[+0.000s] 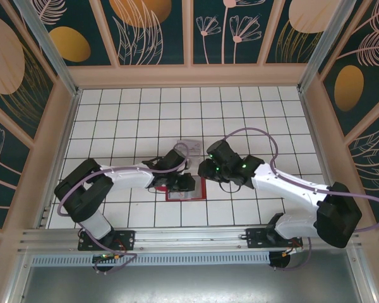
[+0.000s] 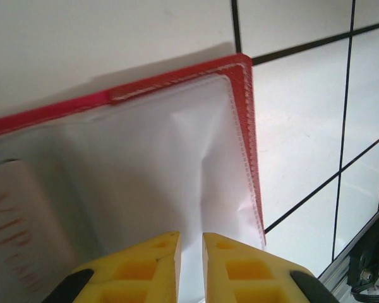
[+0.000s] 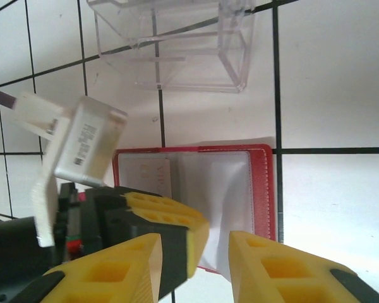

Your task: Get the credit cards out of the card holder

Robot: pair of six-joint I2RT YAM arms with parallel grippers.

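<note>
The red card holder (image 3: 264, 189) lies open and flat on the tiled table, its whitish clear sleeve (image 2: 170, 164) facing up. One credit card (image 3: 153, 177) with faint "VIP" lettering sits inside the left pocket and is also seen as the credit card (image 2: 19, 240) at the left wrist view's lower left. My left gripper (image 2: 191, 238) is opening at the near edge of the holder's sleeve, its fingers (image 3: 177, 221) lying over the holder. Well above the holder's far right corner, my right gripper (image 3: 196, 245) hovers partly open with nothing of the holder between its fingers. From above, the left gripper (image 1: 182, 183) and right gripper (image 1: 206, 172) meet over the card holder (image 1: 177, 196).
A clear plastic box (image 3: 189, 44) stands just beyond the holder, seen from above as the clear plastic box (image 1: 188, 146). The left wrist's grey camera block (image 3: 88, 142) hangs over the holder's left side. Wooden walls ring the white tiled table (image 1: 132, 113).
</note>
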